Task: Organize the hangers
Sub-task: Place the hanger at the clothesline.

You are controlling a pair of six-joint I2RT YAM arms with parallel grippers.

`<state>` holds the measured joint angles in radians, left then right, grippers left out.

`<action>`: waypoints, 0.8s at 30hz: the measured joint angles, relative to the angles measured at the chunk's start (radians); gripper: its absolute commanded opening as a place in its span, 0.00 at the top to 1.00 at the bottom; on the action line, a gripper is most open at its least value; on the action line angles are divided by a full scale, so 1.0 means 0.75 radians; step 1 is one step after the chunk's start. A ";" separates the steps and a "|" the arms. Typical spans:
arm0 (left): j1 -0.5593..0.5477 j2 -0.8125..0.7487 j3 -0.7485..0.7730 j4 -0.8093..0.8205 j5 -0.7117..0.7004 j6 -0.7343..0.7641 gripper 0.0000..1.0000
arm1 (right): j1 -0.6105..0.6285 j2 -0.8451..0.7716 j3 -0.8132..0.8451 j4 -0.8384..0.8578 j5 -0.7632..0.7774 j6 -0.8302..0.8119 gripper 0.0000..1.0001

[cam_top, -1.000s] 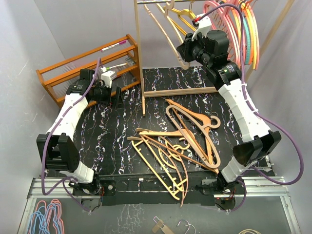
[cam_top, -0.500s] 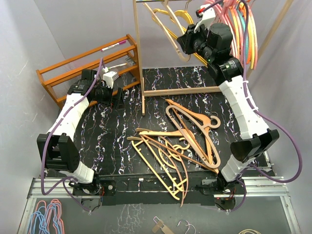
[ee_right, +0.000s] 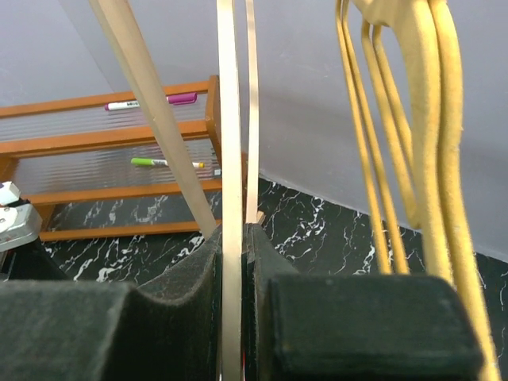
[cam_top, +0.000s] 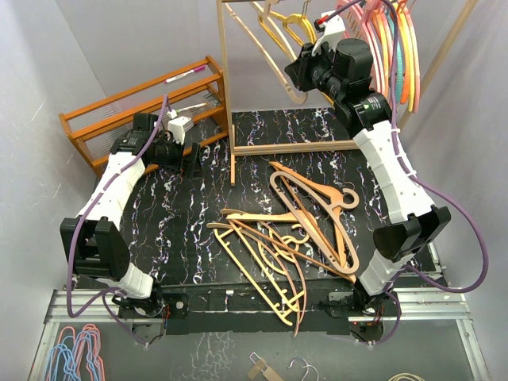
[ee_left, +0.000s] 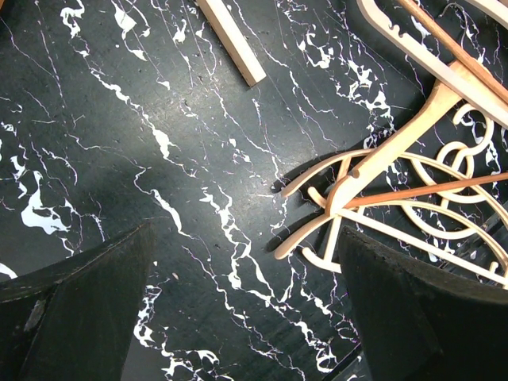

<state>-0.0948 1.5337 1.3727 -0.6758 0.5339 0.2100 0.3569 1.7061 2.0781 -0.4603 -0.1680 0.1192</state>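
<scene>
My right gripper (cam_top: pixel 304 73) is raised beside the rail and shut on a tan wooden hanger (cam_top: pixel 279 67). In the right wrist view its bar (ee_right: pixel 230 159) runs straight up between the closed pads (ee_right: pixel 186 294). Yellow hangers (cam_top: pixel 290 28) hang beside it and also show in the right wrist view (ee_right: pixel 413 119). Pink, orange and teal hangers (cam_top: pixel 393 48) hang further right. A pile of tan wooden hangers (cam_top: pixel 294 230) lies on the black marbled table. My left gripper (cam_top: pixel 190 155) is open and empty, low over the table's far left. Its wrist view shows the pile's edge (ee_left: pixel 413 159).
The orange-brown slatted shelf rack (cam_top: pixel 143 111) stands at the back left, with markers on it. The pale wooden frame (cam_top: pixel 226 87) stands at the back, its base bar (cam_top: pixel 294 147) on the table. Loose pink and blue hangers (cam_top: pixel 75 349) lie below the near edge.
My right gripper has stayed in about the same place beside the rail with the tan hanger in it. The left arm has not moved.
</scene>
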 measured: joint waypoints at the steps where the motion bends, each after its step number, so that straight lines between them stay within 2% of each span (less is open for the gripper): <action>1: 0.000 0.000 0.000 -0.001 0.000 0.000 0.03 | 0.000 0.000 -0.003 -0.006 -0.006 0.002 0.92; 10: 0.000 0.000 0.000 -0.009 -0.001 0.004 0.03 | 0.000 0.001 -0.009 -0.042 -0.030 0.010 0.92; 18: 0.000 0.000 0.000 -0.010 -0.002 0.005 0.02 | 0.000 0.129 0.279 -0.235 -0.064 0.049 0.92; 24: 0.000 0.000 0.000 -0.013 -0.004 0.006 0.03 | 0.000 0.139 0.320 -0.321 -0.075 0.090 0.92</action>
<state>-0.0948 1.5337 1.3727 -0.6857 0.5308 0.2146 0.3569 1.8107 2.3180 -0.7010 -0.2241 0.1864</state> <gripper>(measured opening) 0.974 0.119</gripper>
